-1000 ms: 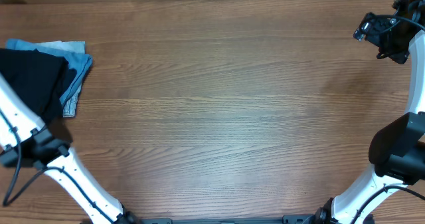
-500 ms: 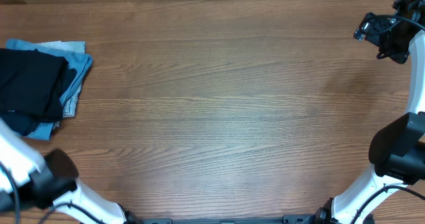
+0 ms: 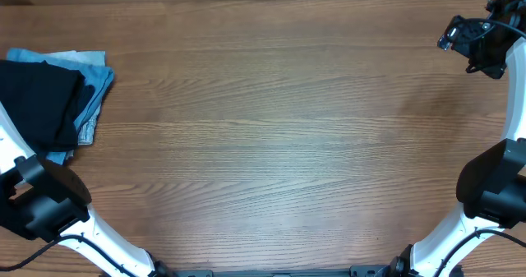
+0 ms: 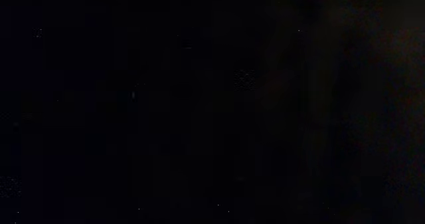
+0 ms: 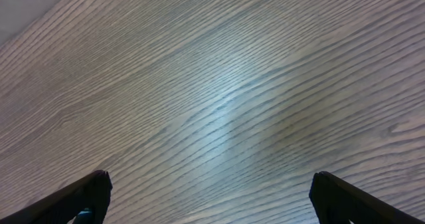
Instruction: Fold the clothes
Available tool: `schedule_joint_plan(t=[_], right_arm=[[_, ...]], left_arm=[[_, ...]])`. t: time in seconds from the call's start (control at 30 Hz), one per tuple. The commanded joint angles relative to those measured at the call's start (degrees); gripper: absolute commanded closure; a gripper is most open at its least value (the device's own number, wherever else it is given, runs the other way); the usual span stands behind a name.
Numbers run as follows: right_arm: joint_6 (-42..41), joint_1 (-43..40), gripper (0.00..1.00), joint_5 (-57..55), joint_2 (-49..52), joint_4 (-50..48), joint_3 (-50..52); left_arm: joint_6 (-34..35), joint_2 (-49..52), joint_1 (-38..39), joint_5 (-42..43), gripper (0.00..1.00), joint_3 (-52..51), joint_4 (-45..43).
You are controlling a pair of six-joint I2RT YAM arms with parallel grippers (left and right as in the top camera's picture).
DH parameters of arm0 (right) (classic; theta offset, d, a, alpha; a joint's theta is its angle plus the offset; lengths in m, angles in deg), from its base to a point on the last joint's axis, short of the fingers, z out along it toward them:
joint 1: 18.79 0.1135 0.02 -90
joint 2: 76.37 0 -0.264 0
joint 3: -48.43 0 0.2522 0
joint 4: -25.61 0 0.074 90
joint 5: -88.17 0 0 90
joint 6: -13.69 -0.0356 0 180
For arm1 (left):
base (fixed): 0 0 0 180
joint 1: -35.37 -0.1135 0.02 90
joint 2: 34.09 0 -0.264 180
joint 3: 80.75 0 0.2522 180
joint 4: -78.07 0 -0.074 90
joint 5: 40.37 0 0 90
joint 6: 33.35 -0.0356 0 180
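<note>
Tracking a swing of the left arm [image 3: 49, 207] at the near left corner of the worktop [image 3: 271, 145]: a second ago crossing the left side of the black garment [image 3: 37, 104], half a second ago dropping low and clear of it, now lifting again along the left edge, with its dark joint sitting just below the stack. Finding the stack itself unmoved through all this, the black garment lying folded on top of the pale light-blue garment [image 3: 97, 84], both at the far left and well apart from the bare middle of the worktop. Seeing no deep-blue shirt in any view at present, neither spread on the wood nor hanging from an arm, so placing it somewhere out of frame, and only as a guess. Getting nothing from the left wrist view, which is entirely dark; being unable to tell the state of the left gripper, out of the overhead picture too: open or closed, holding cloth or nothing. Finding the right gripper [image 5: 209, 184] parked at the far right corner exactly as a second ago, fingers spread wide over bare wood, holding nothing. Judging the folding of the shirt as not yet begun: probably fetching the next piece with the left arm, the right waiting to help spread it flat.
</note>
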Motion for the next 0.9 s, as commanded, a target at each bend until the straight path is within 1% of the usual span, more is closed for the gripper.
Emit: schedule_joint_plan(t=[0.0,0.07,0.1,0.23,0.37,0.43,0.47,0.53,0.6,0.63,0.67,0.7,0.73,0.8,0.83,0.87], right_arm=[[-0.04,-0.07,0.0,-0.55,-0.37,-0.26,-0.83],[-0.04,-0.07,0.0,-0.52,-0.37,-0.26,-0.83],[-0.04,-0.07,0.0,-0.52,-0.37,-0.26,-0.83],[-0.04,-0.07,0.0,-0.55,-0.37,-0.28,-0.83],[-0.04,-0.07,0.0,-0.52,-0.37,-0.26,-0.83],[-0.04,-0.07,0.0,-0.55,-0.37,-0.28,-0.83],[-0.04,-0.07,0.0,-0.52,-0.37,-0.26,-0.83],[-0.04,-0.07,0.0,-0.52,-0.37,-0.28,-0.83],[-0.04,-0.07,0.0,-0.55,-0.37,-0.28,-0.83],[-0.04,-0.07,0.0,-0.55,-0.37,-0.28,-0.83],[-0.04,-0.07,0.0,-0.52,-0.37,-0.28,-0.83],[-0.04,-0.07,0.0,-0.52,-0.37,-0.26,-0.83],[-0.04,-0.07,0.0,-0.55,-0.37,-0.28,-0.83],[-0.04,-0.07,0.0,-0.52,-0.37,-0.26,-0.83],[-0.04,-0.07,0.0,-0.52,-0.37,-0.26,-0.83],[-0.04,-0.07,0.0,-0.52,-0.37,-0.26,-0.83]], left_arm=[[-1.4,-2.49,0.02,-2.58,0.96,-7.23,-4.35],[-4.48,-2.49,0.09,-4.13,0.96,-13.33,-10.45],[-5.22,-2.49,0.17,-4.2,0.96,-15.13,-11.78],[-3.61,-2.49,2.23,-4.13,0.96,-17.84,-10.64],[-3.58,-2.51,8.7,-4.37,0.95,-17.81,-5.03],[-2.62,-2.51,11.3,-4.35,0.83,-17.81,-2.54],[-2.43,-2.51,12.28,-4.37,0.7,-17.81,0.28],[-2.03,-2.51,12.39,-4.04,0.7,-17.81,4.55],[-2.08,-2.51,12.39,0.02,0.59,-17.81,11.47],[-2.1,-2.51,12.39,1.9,0.59,-17.81,13.33],[-2.1,-2.51,12.39,2.05,0.59,-17.81,14.43],[-2.12,-2.51,12.39,2.05,0.53,-17.81,14.67],[-2.49,-2.51,12.39,2.05,0.28,-17.81,15.21],[-2.75,-2.54,12.37,2.01,0.02,-17.79,16.0],[-2.89,-2.54,12.5,2.08,0.0,-17.79,16.24],[-3.23,-2.54,12.85,2.08,0.0,-17.79,16.24]])
